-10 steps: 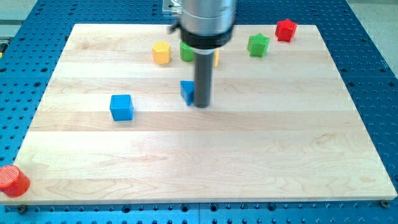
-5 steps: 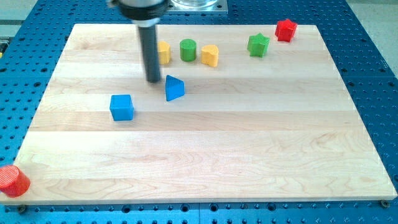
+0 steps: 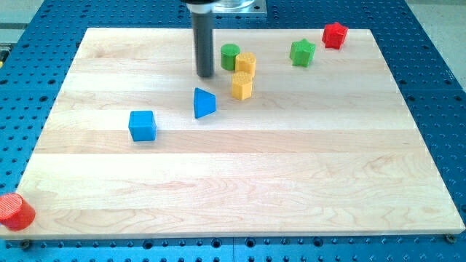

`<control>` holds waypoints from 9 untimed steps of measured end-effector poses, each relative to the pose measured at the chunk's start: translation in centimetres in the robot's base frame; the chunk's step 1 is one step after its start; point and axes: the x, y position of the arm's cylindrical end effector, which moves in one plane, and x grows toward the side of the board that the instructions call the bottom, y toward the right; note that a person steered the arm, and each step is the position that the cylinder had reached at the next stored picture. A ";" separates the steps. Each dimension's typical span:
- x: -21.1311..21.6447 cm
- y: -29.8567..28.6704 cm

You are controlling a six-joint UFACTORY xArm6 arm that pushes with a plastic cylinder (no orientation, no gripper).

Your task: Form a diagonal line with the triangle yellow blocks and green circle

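Near the view's top, my tip [image 3: 204,75] stands bare, left of the green cylinder [image 3: 230,56], touching nothing. Two yellow blocks [image 3: 245,63] [image 3: 242,85], one cylinder.

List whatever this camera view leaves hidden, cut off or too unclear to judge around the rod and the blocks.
1. Rod: its upper part and the arm leave the view's top edge; only my tip shows, left of the green circle.
2. Two yellow blocks: whether they touch, and their exact shapes, are unclear; they overlap in the view.
3. Red block at the view's bottom left: cut by the left edge.
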 end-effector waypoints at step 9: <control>5.5 -9.3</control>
